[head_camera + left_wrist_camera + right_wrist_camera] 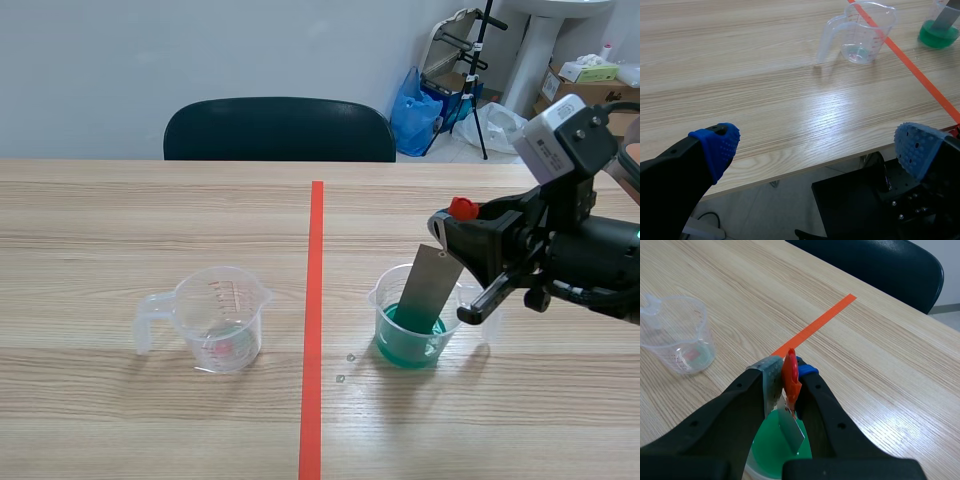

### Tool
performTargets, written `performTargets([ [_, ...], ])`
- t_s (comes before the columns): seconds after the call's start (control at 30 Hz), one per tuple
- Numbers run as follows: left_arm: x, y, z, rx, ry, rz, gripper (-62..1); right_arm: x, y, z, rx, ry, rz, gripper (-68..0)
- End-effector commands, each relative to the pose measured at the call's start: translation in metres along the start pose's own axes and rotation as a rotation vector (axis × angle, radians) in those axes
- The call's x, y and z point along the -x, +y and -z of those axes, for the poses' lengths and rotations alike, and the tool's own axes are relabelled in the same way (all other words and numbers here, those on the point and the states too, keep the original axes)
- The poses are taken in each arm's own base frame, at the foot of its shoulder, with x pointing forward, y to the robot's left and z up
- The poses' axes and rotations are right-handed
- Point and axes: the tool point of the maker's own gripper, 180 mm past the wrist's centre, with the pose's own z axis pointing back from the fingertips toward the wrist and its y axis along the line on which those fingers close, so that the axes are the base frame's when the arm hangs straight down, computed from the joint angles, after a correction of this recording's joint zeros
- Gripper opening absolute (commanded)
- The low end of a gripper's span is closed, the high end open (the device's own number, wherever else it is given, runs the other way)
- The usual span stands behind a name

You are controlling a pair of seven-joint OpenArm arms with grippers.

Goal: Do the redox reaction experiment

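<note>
Right wrist view: right jaws clamp red clip (790, 374); metal strip (792, 432) end hidden in green liquid (771, 455); left jaws wide.

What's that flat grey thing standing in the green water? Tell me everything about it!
It is a thin flat grey metal strip, rectangular and dull. It leans tilted, its lower end dipped in the green liquid inside the clear plastic measuring cup. A red clip pinches its upper end, and the right tool is shut on that clip.

light: bright, even | glare: pale sheen on table (840, 112) | shadows: soft, short
</note>
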Motion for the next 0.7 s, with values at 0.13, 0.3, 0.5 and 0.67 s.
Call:
performTargets([
  [0.13,-0.007,-0.0015,0.0022,0.001,-0.035,-0.007,1.4,-0.0061,-0.0059,0.0004,0.007,-0.01,-0.013,-65.6],
  [0.3,-0.007,-0.0015,0.0022,0.001,-0.035,-0.007,1.4,-0.0062,-0.0059,0.0004,0.007,-0.011,-0.013,-65.6],
  [0.5,-0.007,-0.0015,0.0022,0.001,-0.035,-0.007,1.4,-0.0048,-0.0059,0.0004,0.007,-0.004,-0.013,-65.5],
  [0.67,-0.007,-0.0015,0.0022,0.001,-0.035,-0.007,1.4,-0.0048,-0.0059,0.0004,0.007,-0.004,-0.013,-65.5],
])
